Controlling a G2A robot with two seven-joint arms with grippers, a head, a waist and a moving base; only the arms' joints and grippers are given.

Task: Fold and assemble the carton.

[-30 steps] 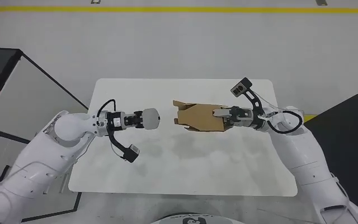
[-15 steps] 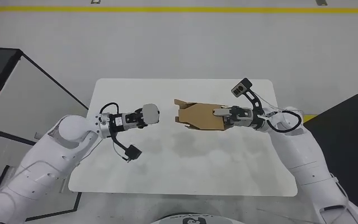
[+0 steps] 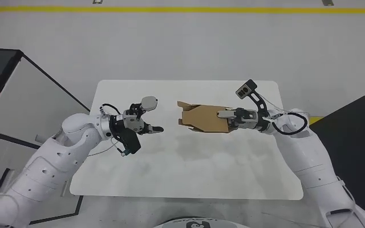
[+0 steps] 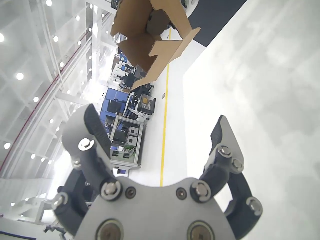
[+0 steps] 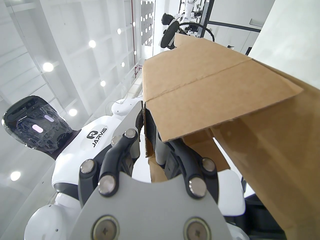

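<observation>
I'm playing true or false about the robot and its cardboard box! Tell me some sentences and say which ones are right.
1. The right gripper is shut on the carton. True.
2. The left gripper is open. True.
3. The left gripper touches the carton. False: it is apart from the carton and holds nothing.
4. The carton is blue. False: it is brown cardboard.

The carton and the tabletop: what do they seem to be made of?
The carton looks like plain brown cardboard, matte and uncoated: raw cut edges and pressed fold lines show. The table is a smooth white slab, perhaps laminate or painted board; unclear which.
</observation>
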